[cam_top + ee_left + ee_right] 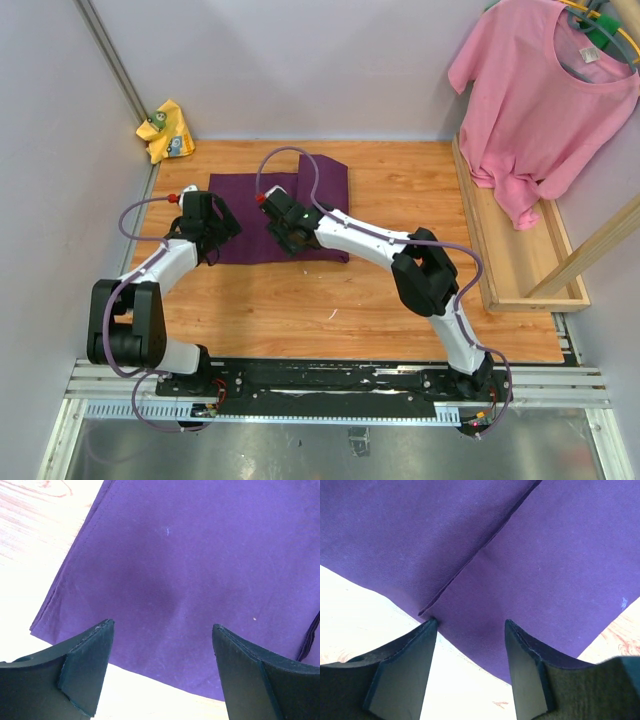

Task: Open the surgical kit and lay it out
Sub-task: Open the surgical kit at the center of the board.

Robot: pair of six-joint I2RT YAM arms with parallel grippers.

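The surgical kit (330, 180) is a folded dark purple cloth wrap lying flat on the wooden table; nothing of its contents shows. My left gripper (220, 238) stands open over the wrap's near left corner, and in the left wrist view the purple cloth (190, 555) fills the space beyond that gripper (161, 624), with nothing between its fingers. My right gripper (290, 245) is at the wrap's near edge. In the right wrist view its jaws (470, 621) stand apart, tips at the hem of the cloth (545, 555), just below the end of an overlapping flap edge (475, 560).
A pink T-shirt (545, 100) hangs at the back right over a long wooden tray (520, 260). A yellow rag (165, 130) lies in the back left corner. Walls close the left and far sides.
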